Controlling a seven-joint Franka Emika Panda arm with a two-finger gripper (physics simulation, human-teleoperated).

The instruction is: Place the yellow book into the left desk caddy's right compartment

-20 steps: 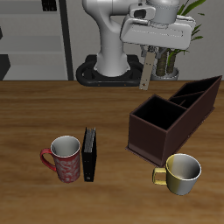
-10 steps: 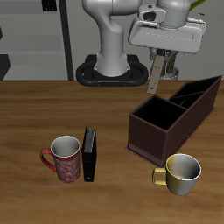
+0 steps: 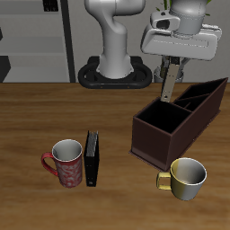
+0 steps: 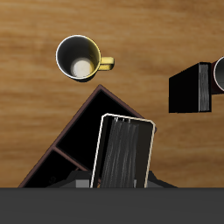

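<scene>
My gripper (image 3: 170,75) is shut on the yellow book (image 3: 168,84), a thin grey-tan book that hangs upright from the fingers, in the air above the back edge of the left desk caddy (image 3: 171,128). The caddy is a dark maroon open-top box with inner dividers. In the wrist view the book (image 4: 123,154) fills the space between the fingers, with the caddy's compartments (image 4: 77,138) open beneath and beside it. The book does not touch the caddy.
A yellow mug (image 3: 187,175) stands in front of the caddy, near the table's front edge. A black upright book (image 3: 92,159) stands beside a red patterned mug (image 3: 66,163). The robot base (image 3: 112,72) is at the back.
My gripper has carried the yellow book sideways across the back of the table, from beside the robot base to above the caddy. Nothing else has moved.
</scene>
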